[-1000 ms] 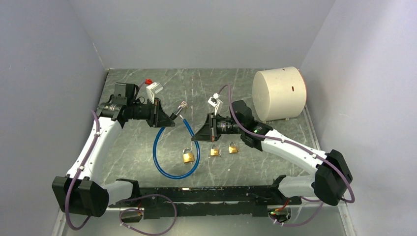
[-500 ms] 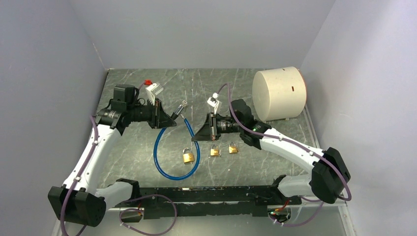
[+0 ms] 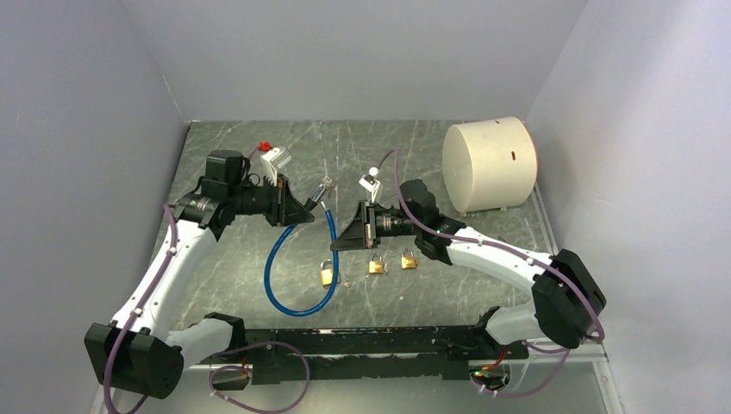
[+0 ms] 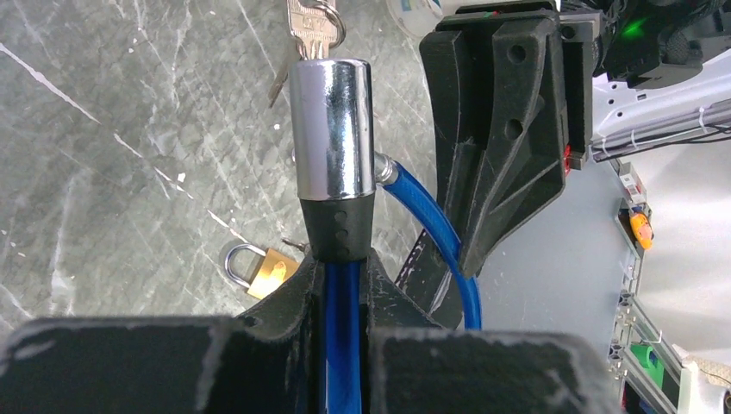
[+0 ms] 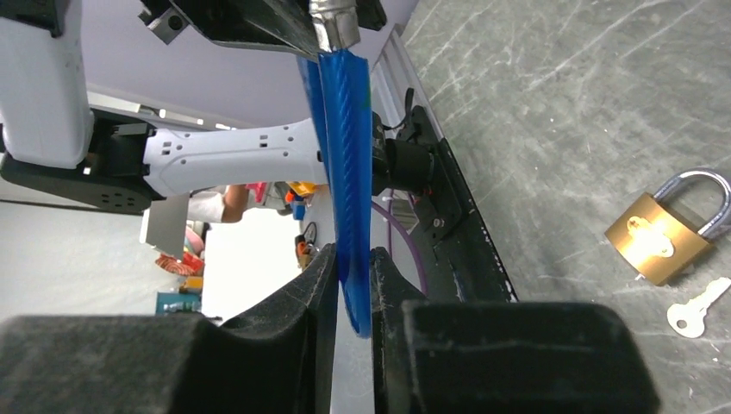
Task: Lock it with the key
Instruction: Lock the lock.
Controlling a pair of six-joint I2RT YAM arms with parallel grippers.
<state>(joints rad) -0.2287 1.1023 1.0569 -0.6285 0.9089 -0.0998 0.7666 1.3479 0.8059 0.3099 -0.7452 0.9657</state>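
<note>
A blue cable (image 3: 284, 302) ends in a chrome lock cylinder (image 4: 332, 129) with a black collar. A key (image 4: 309, 26) on a ring sticks out of the cylinder's far end. My left gripper (image 4: 343, 267) is shut on the cable just below the collar and holds the cylinder off the table. The cable's other leg enters the cylinder's side. My right gripper (image 5: 353, 259) faces the left one, with that leg of the blue cable (image 5: 345, 155) loose between its fingers. In the top view the left gripper (image 3: 302, 211) and right gripper (image 3: 340, 241) are close together above the loop.
Three small brass padlocks (image 3: 328, 274) (image 3: 377, 266) (image 3: 409, 260) lie on the marble table in front of the grippers. A loose small key (image 5: 698, 309) lies beside one padlock (image 5: 659, 237). A big white cylinder (image 3: 489, 164) stands back right. Grey walls enclose the table.
My left arm has edged right, carrying the lock cylinder toward the right gripper. The cable loop has shifted left and nearer. The right gripper edged left and its grip looks slightly eased.
</note>
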